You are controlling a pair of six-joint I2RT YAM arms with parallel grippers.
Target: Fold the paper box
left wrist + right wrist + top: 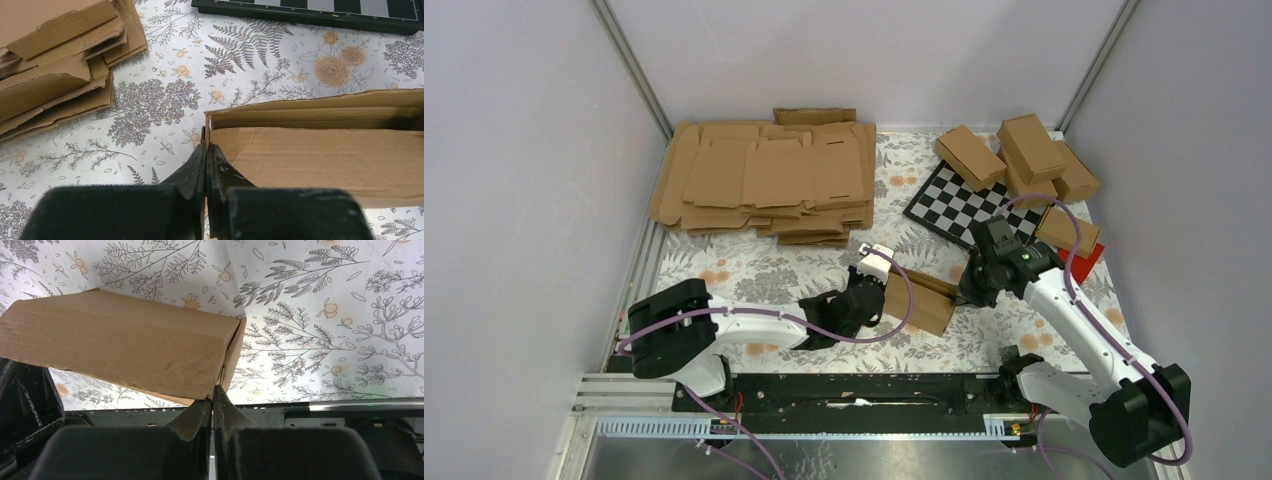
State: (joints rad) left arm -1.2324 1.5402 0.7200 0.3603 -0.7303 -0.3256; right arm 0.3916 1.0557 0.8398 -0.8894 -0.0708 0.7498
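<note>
Overhead view: a partly folded paper box [921,300] lies near the middle of the flower-patterned table [754,270], held between both arms. The left gripper [882,292] meets its end at 9 o'clock and the right gripper [967,290] meets its end at 3 o'clock. A stack of flat cardboard sheets [769,180] sits at 11 o'clock. A checkerboard [954,205] lies at 1 o'clock, with several finished brown boxes [1024,155] piled beyond it and a small red box [1086,262] at its 4 o'clock side. Left wrist view: the left gripper [206,150] has its fingers pressed almost together, pinching a thin cardboard wall at the open end of the paper box [320,152], which stretches away to 3 o'clock. The flat cardboard sheets [50,65] lie at 10 o'clock and the checkerboard edge [310,11] at 1 o'clock. Right wrist view: the right gripper [214,396] is likewise nearly closed, nipping the lower corner of the paper box [125,345], which tilts away toward 10 o'clock above the table.
</note>
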